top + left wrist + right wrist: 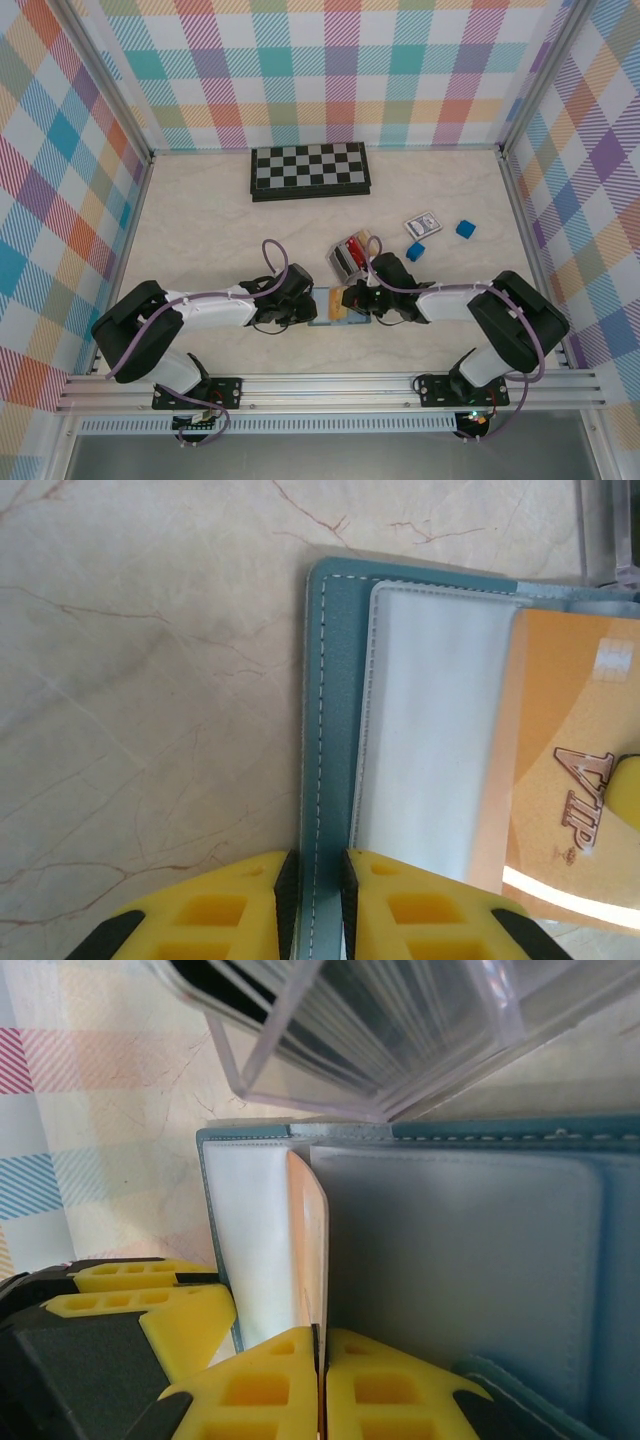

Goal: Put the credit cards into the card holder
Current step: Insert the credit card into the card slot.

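Observation:
The teal card holder [322, 305] lies open on the table between both grippers. My left gripper [317, 880] is shut on its teal left edge [328, 700], beside the greyish pocket [430, 720]. My right gripper [321, 1360] is shut on a tan-orange credit card [313, 1245] that stands on edge against the holder's left pocket [250, 1230]. The left wrist view shows the same card [570, 770] with "VIP" on it, lying over the pocket's right side. From above, the left gripper [312, 303] and right gripper [354, 297] flank the card [342, 299].
A clear box [350, 256] with red cards stands just behind the holder, close over the right gripper [380, 1030]. Further back are a chessboard [310, 170], a white-edged dark card [422, 225] and two blue cubes [465, 229] [415, 252].

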Available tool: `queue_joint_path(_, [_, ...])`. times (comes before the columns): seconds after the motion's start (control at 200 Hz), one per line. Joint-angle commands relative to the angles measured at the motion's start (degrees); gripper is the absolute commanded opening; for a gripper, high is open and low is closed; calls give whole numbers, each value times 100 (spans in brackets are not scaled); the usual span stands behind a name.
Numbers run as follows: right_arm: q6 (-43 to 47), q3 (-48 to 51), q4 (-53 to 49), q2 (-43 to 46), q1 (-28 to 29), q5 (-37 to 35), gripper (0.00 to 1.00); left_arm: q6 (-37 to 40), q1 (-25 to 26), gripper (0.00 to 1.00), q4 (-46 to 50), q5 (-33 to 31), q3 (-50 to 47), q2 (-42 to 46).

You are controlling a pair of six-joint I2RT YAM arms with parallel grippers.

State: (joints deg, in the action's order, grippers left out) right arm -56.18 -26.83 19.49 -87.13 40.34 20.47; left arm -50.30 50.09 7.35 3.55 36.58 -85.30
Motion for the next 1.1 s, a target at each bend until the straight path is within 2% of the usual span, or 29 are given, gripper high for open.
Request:
queue_joint_path(0.0, [27, -81, -37, -291, 76, 62, 7, -58, -6, 22, -44, 271, -55, -233])
queue_joint_path(0.11, [198, -138, -101, -354, 79, 238, 8, -45, -1, 24, 73, 197, -30, -149])
queue_joint_path(0.245, [281, -69, -573, -99, 80, -3, 8, -70, -21, 27, 262, -38, -36, 86])
queue_joint_path(0.305, [355, -90, -806, -2, 80, -8, 8, -94, -57, 32, 324, -76, -30, 148])
queue_joint_path(0.33, [362, -94, -831, 3, 75, 18, 8, -85, -81, 35, 346, -93, -28, 161])
queue_joint_path(0.48, [289, -89, -571, -148, 80, 183, 8, -1, -254, 36, 266, -65, 7, 128])
queue_joint_path(0.775, [161, -412, -320, -516, 141, 237, 12, 386, -361, 21, 223, 119, 227, -157])
queue_joint_path(1.01, [214, -570, -783, -445, 286, -17, 14, 587, -363, 12, 227, 287, 287, -355])
queue_joint_path(1.095, [286, -621, -1331, -244, 282, -315, 20, 671, -366, 12, 261, 329, 302, -398])
